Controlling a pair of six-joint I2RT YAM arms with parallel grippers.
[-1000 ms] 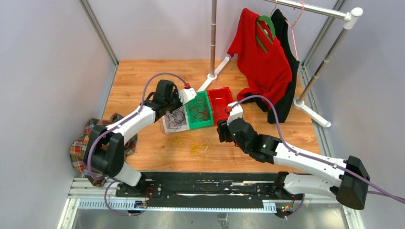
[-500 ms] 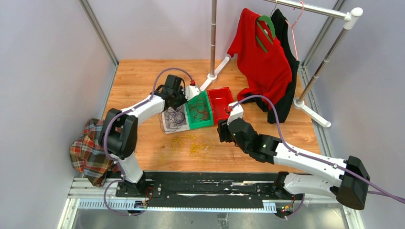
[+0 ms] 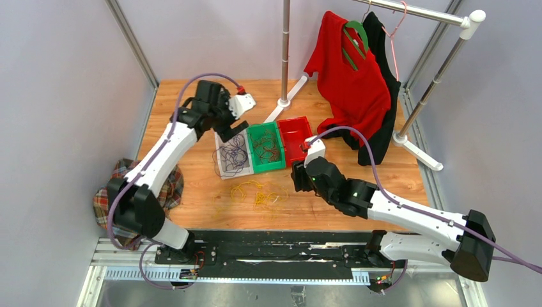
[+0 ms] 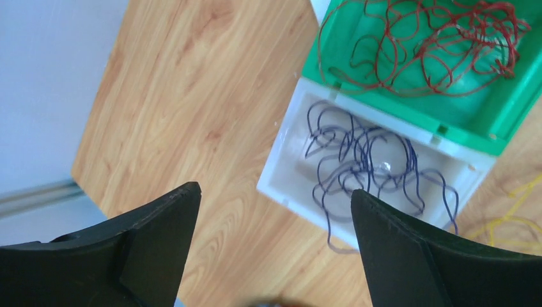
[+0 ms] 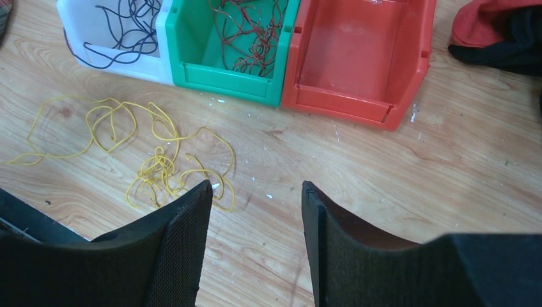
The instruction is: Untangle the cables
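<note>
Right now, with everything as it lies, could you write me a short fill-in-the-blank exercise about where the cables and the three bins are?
1. The white bin holds the ___ cables.
2. The green bin holds the ___ cables.
3. The yellow cables lie loose on the wooden ___, in front of the bins.
4. The red bin is ___.

Missing words: dark purple; red-brown; table; empty.
</note>
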